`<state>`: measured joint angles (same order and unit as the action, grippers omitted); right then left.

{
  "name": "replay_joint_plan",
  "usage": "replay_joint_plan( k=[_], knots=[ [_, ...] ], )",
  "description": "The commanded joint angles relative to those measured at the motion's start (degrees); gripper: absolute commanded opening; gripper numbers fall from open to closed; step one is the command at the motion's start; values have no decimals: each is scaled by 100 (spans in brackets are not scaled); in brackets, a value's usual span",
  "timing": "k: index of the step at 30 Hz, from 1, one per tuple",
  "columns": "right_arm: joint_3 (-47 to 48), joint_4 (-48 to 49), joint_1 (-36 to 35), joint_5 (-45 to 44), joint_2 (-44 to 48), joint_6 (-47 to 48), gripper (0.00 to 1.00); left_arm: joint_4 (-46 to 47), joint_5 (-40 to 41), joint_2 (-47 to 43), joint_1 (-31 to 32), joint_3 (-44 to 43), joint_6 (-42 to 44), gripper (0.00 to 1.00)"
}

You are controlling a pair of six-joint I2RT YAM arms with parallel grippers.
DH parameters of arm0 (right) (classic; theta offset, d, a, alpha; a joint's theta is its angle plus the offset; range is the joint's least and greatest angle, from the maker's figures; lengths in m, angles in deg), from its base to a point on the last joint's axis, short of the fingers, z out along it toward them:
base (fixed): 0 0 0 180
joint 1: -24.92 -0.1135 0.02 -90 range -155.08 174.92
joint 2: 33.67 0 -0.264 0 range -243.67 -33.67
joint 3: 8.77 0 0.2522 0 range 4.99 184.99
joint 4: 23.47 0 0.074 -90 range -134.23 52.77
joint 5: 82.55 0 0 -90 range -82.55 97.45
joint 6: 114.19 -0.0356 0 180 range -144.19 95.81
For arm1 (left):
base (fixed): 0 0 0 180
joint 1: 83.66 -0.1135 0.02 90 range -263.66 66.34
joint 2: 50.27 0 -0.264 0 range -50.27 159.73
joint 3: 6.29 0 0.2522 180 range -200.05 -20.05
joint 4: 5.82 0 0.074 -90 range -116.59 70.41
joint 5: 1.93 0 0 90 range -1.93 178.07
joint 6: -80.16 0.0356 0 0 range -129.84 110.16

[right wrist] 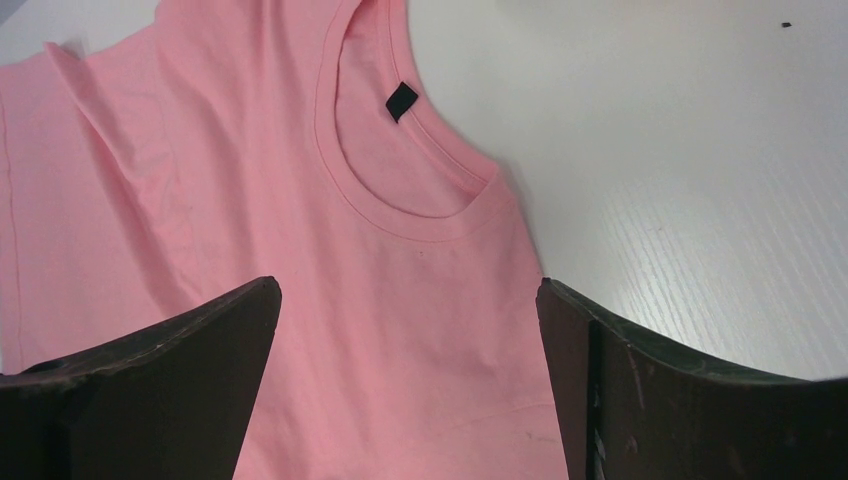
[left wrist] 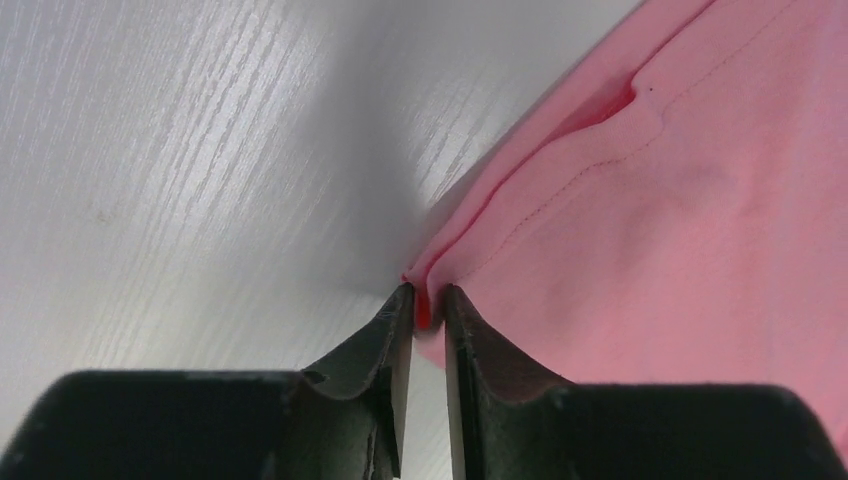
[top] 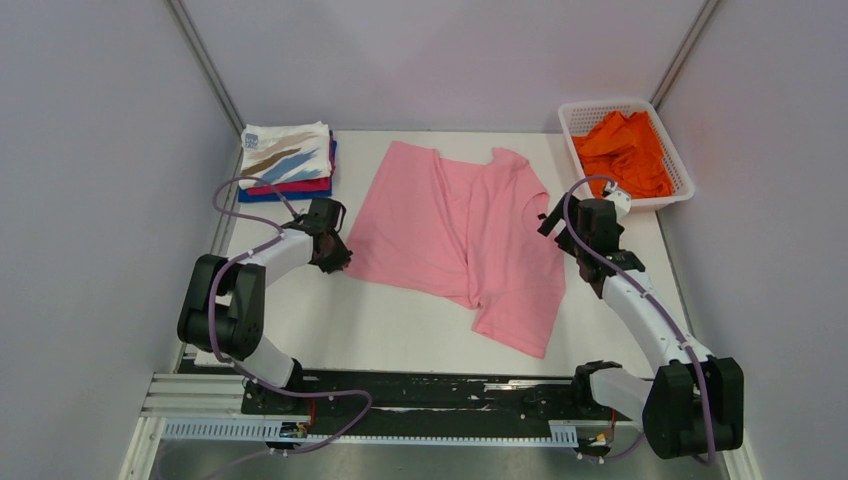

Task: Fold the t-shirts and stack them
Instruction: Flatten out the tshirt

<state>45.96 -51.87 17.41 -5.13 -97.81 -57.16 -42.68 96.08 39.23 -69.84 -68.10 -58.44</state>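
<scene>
Pink t-shirt point(top: 455, 235) lies spread on tabletop point(top: 340, 320) centre, wrinkled, w/ 1 side folded over. L pincer point(left wrist: 428, 300) is narrow, its tips pinch the hem corner of this tee at its left edge. R pincer point(right wrist: 410, 300) stands wide over the shoulder beside the collar, holding nothing. Folded tees stack point(top: 287, 160) sits far left; orange t-shirt point(top: 625, 150) is in basket point(top: 600, 103) far right.

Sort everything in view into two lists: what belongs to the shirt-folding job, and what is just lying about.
Belongs to the job:
pink t-shirt, spread out, its edge pinched in the left claw
orange t-shirt, heaped far right
folded stack of t-shirts, far left
right claw, open over the pink collar

Just lying about:
white basket
table
</scene>
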Motion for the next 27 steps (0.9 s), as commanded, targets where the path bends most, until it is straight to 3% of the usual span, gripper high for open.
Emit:
replay_joint_plan(
  k=[1, 3, 10, 16, 21, 27],
  knots=[
    [35, 5, 15, -216, 183, -63, 100, -134, -95, 304, -19, -10, 13, 11],
    [29, -34, 15, -258, 209, -145, 100, -140, -82, 294, -16, -31, 67, 0],
    [253, -583, 14, 479, 17, -97, 100, -134, 298, -232, -19, 100, 174, 0],
    [533, -2788, -58, 586, -125, -977, 100, 149, 290, -706, -16, 374, -6, 0],
    [313, -4614, -646, 428, 139, -1756, 99, 292, 222, -961, -16, 520, -61, 0],
    [-153, -4952, -1367, 1139, 552, -2545, 88, 357, 217, -1183, -15, 674, -105, 0]
  ],
)
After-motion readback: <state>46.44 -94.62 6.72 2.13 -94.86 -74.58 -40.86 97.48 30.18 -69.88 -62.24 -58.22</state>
